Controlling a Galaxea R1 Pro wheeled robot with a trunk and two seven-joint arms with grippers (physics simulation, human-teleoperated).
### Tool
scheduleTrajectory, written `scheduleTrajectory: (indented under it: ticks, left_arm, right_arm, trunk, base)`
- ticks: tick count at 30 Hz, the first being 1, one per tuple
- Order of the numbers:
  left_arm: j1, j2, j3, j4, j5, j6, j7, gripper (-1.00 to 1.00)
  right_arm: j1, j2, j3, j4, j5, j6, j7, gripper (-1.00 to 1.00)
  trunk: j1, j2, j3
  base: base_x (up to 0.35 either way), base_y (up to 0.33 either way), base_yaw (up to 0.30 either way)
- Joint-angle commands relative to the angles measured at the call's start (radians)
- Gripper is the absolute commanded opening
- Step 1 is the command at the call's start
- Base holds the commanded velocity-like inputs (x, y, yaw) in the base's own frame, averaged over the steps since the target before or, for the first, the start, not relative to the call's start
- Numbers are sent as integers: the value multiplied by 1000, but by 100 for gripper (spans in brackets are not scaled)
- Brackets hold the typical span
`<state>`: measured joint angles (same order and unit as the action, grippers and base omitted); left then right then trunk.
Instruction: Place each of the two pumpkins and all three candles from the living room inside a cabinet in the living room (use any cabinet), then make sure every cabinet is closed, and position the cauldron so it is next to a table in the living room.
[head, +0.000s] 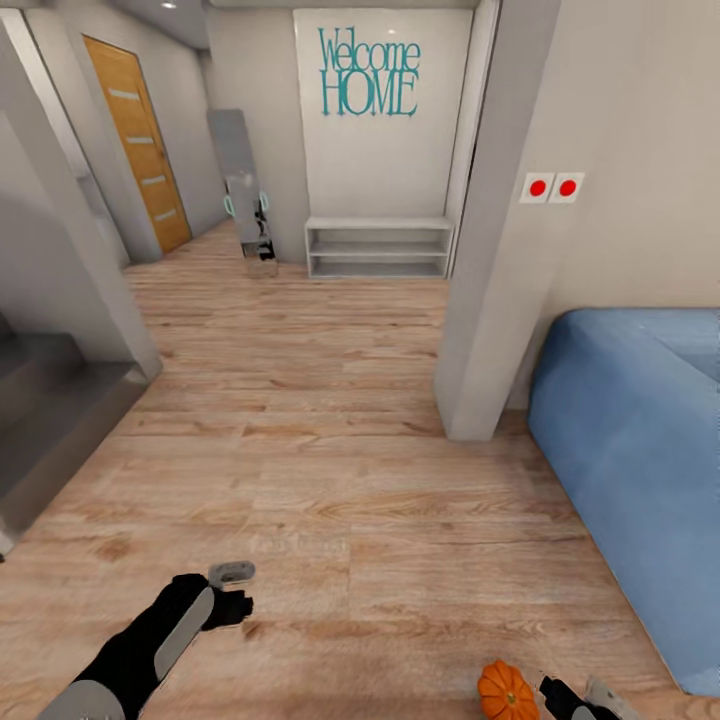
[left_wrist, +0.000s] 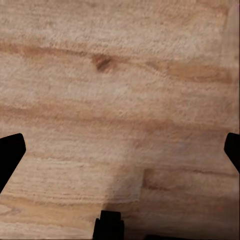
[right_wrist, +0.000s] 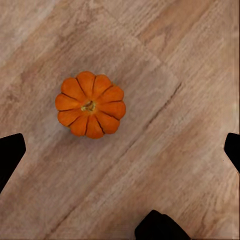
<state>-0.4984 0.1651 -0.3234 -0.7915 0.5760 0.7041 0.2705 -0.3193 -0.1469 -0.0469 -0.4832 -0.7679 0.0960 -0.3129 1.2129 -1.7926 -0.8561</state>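
A small bright-orange pumpkin (head: 507, 692) lies on the wooden floor at the bottom edge of the head view. My right gripper (head: 575, 702) is just to its right. In the right wrist view the pumpkin (right_wrist: 90, 105) is seen from above, stem up, with the right gripper (right_wrist: 120, 150) open and its fingertips (right_wrist: 10, 152) wide apart, not touching it. My left gripper (head: 232, 600) hangs low at the lower left. It is open (left_wrist: 120, 150) over bare floorboards with nothing between its fingers. The candles, cabinet, cauldron and table are out of view.
A blue sofa (head: 640, 450) fills the right side. A white wall corner (head: 495, 300) stands ahead on the right. A hallway runs ahead to a low white shelf (head: 378, 248) and an orange door (head: 140, 140). Grey steps (head: 50, 420) sit at the left.
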Motion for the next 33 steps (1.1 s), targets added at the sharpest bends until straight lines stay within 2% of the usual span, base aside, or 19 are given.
scheduleTrajectory:
  ticks: [1, 2, 3, 6, 10, 13, 16, 17, 18, 19, 20, 23, 25, 31, 33]
  left_arm:
    - [2, 2, 26, -37, 13, 57, 9, 100]
    - [8, 2, 85, -78, 17, 124, 7, 100]
    - [11, 2, 122, -93, 18, 153, 7, 100]
    - [14, 2, 208, -114, 20, 197, 7, 100]
    - [15, 2, 253, -120, 19, 238, 7, 100]
    - [15, 2, 264, -121, 19, 246, 7, 100]
    - [15, 2, 292, -129, 21, 276, 6, 100]
    - [15, 2, 310, -136, 21, 298, 6, 100]
    - [15, 2, 348, -162, 25, 319, 0, 100]
    - [14, 2, 370, -183, 36, 329, -7, 100]
    - [13, 5, 392, -211, 64, 338, -17, 100]
    - [12, 38, 401, -244, 157, 343, -27, 100]
    - [12, 51, 402, -250, 198, 343, -29, 100]
    - [12, 86, 408, -243, 221, 343, -31, 100]
    - [12, 115, 412, -232, 232, 343, -35, 100]
  right_arm:
    - [0, -19, -1, 12, -8, 6, -4, 100]
    - [0, -53, -2, 36, -13, 7, 3, 100]
    - [0, -71, -3, 49, -17, 8, 17, 100]
    - [0, -97, -3, 67, -27, 8, 93, 100]
    - [0, -104, -4, 73, -28, 6, 141, 100]
    - [0, -105, -3, 73, -28, 4, 148, 100]
    - [0, -106, -2, 72, -28, 4, 154, 100]
    - [0, -107, -2, 72, -29, 4, 158, 100]
    - [0, -108, -2, 72, -29, 5, 186, 100]
    - [0, -108, -2, 72, -28, 6, 215, 100]
    - [0, -109, -2, 72, -28, 8, 268, 100]
    - [0, -110, -2, 73, -27, 12, 362, 100]
    - [0, -110, -2, 73, -27, 12, 383, 100]
    - [0, -110, -2, 74, -28, 11, 402, 100]
    - [0, -111, -2, 74, -27, 11, 414, 100]
  trunk:
    - [0, 0, -1]
    - [0, 0, -1]
    - [0, 0, -1]
    - [0, 0, -1]
    - [15, -28, -13]
    - [27, -49, -23]
    - [38, -70, -32]
    - [42, -77, -35]
    - [46, -84, -38]
    - [50, -91, -42]
    - [54, -98, -45]
    - [65, -119, -54]
    - [73, -133, -60]
    - [96, -175, -79]
    - [103, -189, -85]
  base:
    - [3, 1, -7]
    - [2, 0, -4]
    - [1, 0, -2]
    - [0, 0, -1]
    - [0, 0, 0]
    - [0, 0, 0]
    - [0, 0, 0]
    - [0, 0, 0]
    - [0, 0, 0]
    - [0, 0, 0]
    - [0, 0, 0]
    - [0, 0, 0]
    - [0, 0, 0]
    - [0, 0, 0]
    - [0, 0, 0]
